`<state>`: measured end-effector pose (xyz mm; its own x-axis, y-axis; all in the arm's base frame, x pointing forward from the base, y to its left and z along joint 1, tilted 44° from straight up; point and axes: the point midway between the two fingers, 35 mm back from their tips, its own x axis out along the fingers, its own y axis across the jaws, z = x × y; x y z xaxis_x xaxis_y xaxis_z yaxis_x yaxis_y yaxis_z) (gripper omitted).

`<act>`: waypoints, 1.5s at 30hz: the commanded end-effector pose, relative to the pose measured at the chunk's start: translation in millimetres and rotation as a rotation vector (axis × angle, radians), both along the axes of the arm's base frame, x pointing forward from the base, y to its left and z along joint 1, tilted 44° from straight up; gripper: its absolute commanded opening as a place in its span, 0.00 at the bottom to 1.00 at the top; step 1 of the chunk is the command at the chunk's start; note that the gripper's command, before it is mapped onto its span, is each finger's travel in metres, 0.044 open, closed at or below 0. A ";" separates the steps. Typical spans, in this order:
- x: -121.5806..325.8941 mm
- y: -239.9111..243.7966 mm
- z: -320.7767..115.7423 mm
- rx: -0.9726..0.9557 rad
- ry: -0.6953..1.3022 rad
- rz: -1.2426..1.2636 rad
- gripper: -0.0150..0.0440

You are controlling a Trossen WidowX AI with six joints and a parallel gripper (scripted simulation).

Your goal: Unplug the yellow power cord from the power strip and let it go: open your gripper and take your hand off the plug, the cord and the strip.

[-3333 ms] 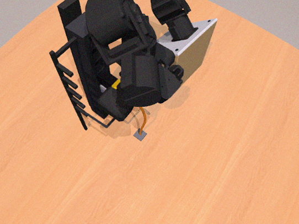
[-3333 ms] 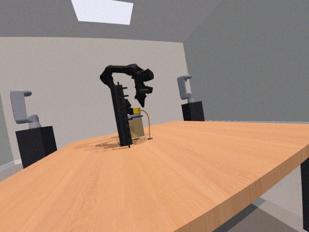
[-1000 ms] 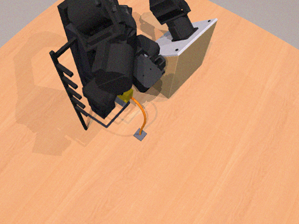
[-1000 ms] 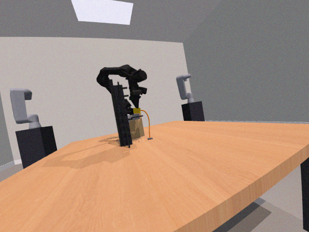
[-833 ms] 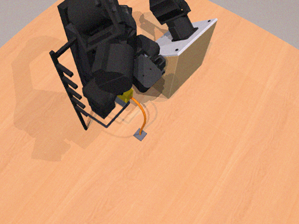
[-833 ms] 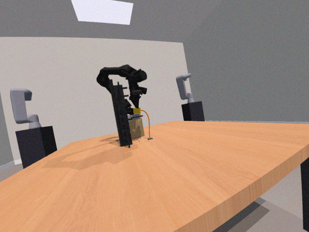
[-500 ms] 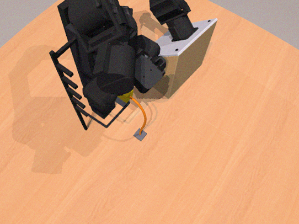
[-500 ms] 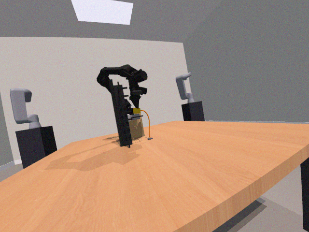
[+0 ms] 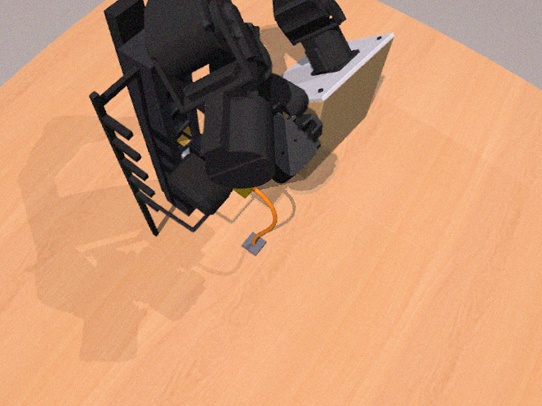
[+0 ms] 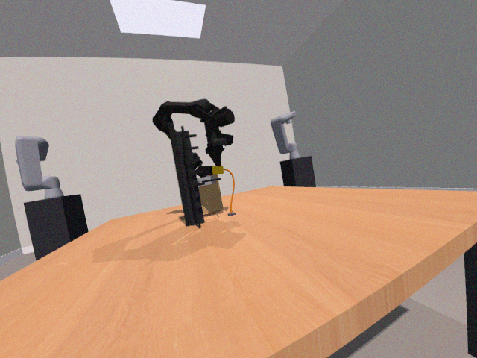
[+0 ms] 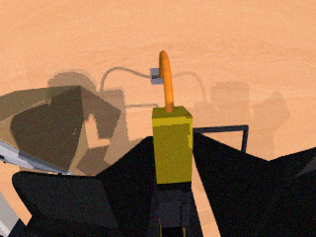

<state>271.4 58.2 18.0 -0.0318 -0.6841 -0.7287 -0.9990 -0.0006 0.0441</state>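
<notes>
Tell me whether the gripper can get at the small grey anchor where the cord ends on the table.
Probably not as things stand: the gripper is shut on the yellow plug up at the power strip. The grey anchor lies uncovered on the table, so only that grip hinders.

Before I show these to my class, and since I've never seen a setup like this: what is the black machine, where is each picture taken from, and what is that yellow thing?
The black machine is a robot arm with a two-fingered gripper at its end, mounted on a wooden table. One picture looks down from above, one looks across the table from the side, and one comes from a camera on the arm's wrist, looking along the fingers. The tall black frame is an upright power strip. The yellow block is a plug; the gripper is shut on it. Its orange cord curves down to a small grey anchor on the table. Whether the plug is out of the strip cannot be told.
</notes>
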 end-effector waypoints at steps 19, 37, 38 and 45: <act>0.7 27.0 -15.8 0.004 -0.006 0.004 1.00; -1.7 52.5 -32.1 0.004 -0.006 0.003 1.00; -1.7 52.5 -32.1 0.004 -0.006 0.003 1.00; -1.7 52.5 -32.1 0.004 -0.006 0.003 1.00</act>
<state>270.1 110.1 -14.0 -0.0218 -0.6835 -0.7297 -0.9992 -0.0095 0.0387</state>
